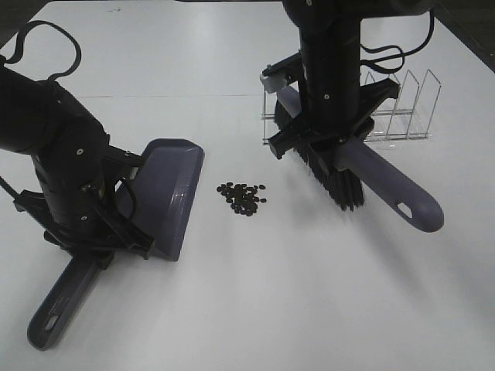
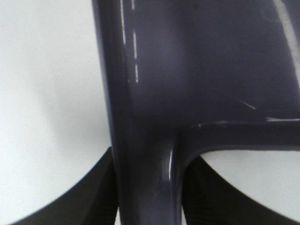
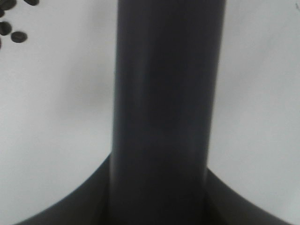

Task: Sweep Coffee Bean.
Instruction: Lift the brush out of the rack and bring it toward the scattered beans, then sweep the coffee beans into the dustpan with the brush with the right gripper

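Observation:
A small heap of dark coffee beans (image 1: 243,197) lies on the white table (image 1: 255,309) at the middle. A few beans also show in the right wrist view (image 3: 11,28). My left gripper (image 1: 81,232) is shut on the handle of the purple-grey dustpan (image 1: 166,189), which rests on the table with its mouth just left of the beans; its handle fills the left wrist view (image 2: 150,154). My right gripper (image 1: 329,147) is shut on the purple-grey brush (image 1: 387,185), held right of the beans with its black bristles (image 1: 332,174) pointing down; the brush handle fills the right wrist view (image 3: 164,112).
A clear wire rack (image 1: 398,108) stands on the table behind the right arm. The table's far edge runs along the top of the exterior high view. Black cables loop near the left arm (image 1: 46,46).

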Robot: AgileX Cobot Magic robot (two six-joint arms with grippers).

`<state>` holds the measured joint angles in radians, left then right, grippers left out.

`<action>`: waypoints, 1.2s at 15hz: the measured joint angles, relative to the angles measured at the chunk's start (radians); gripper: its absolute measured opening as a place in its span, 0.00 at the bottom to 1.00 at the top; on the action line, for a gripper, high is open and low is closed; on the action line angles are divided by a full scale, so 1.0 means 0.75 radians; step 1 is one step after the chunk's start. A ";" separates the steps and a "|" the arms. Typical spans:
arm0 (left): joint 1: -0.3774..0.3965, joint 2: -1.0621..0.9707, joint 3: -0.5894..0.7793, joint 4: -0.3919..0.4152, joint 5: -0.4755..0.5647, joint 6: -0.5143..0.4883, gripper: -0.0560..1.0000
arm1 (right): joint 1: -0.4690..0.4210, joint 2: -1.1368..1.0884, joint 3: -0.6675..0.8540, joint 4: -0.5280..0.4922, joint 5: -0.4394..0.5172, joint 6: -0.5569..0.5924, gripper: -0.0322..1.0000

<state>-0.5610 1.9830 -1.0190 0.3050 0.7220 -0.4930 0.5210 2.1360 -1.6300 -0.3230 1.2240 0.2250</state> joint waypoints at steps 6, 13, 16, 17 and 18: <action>0.000 0.000 0.000 0.007 -0.028 0.032 0.38 | 0.003 0.152 -0.011 0.149 -0.009 0.093 0.32; 0.000 0.001 0.000 0.009 -0.052 0.040 0.38 | 0.001 0.183 -0.009 0.545 -0.119 0.097 0.32; 0.000 0.001 0.000 0.009 -0.056 0.044 0.38 | 0.001 0.187 -0.012 0.608 -0.168 0.103 0.32; 0.000 0.001 0.000 0.009 -0.056 0.044 0.38 | 0.001 0.204 -0.039 0.625 -0.156 0.104 0.32; 0.000 0.001 0.000 0.009 -0.056 0.044 0.38 | 0.001 0.233 -0.080 0.653 -0.132 0.104 0.32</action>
<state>-0.5610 1.9840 -1.0190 0.3120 0.6800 -0.4600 0.5220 2.3110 -1.6900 0.1670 1.1250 0.3030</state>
